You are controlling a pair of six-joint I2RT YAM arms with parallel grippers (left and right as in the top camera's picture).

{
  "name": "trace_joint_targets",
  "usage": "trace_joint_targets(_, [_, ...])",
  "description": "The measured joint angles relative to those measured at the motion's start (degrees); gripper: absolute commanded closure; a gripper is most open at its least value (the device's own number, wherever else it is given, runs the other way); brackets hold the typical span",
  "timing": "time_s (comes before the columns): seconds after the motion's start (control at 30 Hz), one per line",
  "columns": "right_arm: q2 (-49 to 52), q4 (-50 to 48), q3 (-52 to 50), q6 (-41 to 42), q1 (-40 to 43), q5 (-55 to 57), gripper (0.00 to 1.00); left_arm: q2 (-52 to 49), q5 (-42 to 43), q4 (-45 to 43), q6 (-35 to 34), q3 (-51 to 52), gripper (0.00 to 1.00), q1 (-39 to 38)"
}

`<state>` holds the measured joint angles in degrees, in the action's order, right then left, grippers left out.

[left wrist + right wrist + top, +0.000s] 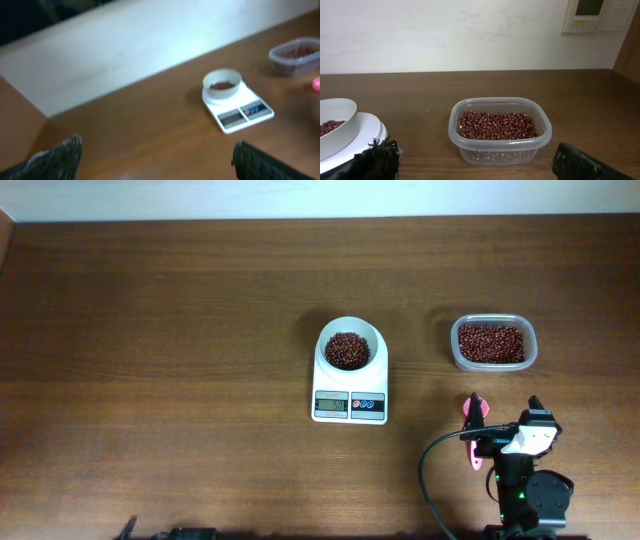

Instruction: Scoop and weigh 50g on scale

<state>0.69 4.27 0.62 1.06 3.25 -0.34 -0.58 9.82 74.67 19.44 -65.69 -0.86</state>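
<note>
Left gripper [155, 162] at table [150, 330] near edge, jaws wide apart, holding nothing. Right gripper [505, 404] near right corner, also fully spread, empty; pink scoop [474, 430] beside it. Scale [349, 395] mid-table, beans [347, 350] in its bowl. Clear tub [493, 343] farther right.

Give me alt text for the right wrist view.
A clear plastic tub of red-brown beans sits centre on the wooden table, just ahead of the open right gripper. At left, the white bowl on the scale holds more beans.
</note>
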Motion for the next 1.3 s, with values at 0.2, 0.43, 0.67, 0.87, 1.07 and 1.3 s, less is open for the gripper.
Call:
trace_joint_targets(0.2, [0.0, 0.0, 0.0, 0.0, 0.0, 0.0, 0.01, 0.0, 0.22, -20.85, -0.02, 20.24, 0.01, 0.02])
trace_joint_targets(0.43, [0.0, 0.0, 0.0, 0.02, 0.0, 0.0, 0.01, -0.11, 0.22, -45.35, 0.0, 41.07, 0.01, 0.04])
trace_joint_targets(0.67, [0.0, 0.0, 0.0, 0.0, 0.0, 0.0, 0.01, -0.04, 0.24, -63.71, -0.02, 57.02, 0.01, 0.04])
trace_joint_targets(0.87, [0.0, 0.0, 0.0, 0.07, 0.0, 0.0, 0.01, -0.07, 0.2, -71.52, -0.04, 64.83, 0.01, 0.04])
trace_joint_targets(1.07, [0.0, 0.0, 0.0, 0.02, 0.0, 0.0, 0.01, -0.63, -1.09, -70.99, -5.66, 64.92, 0.01, 0.04])
trace_joint_targets(1.3, [0.0, 0.0, 0.0, 0.02, 0.0, 0.0, 0.01, -2.12, -1.53, -71.01, -8.39, 64.92, 0.01, 0.04])
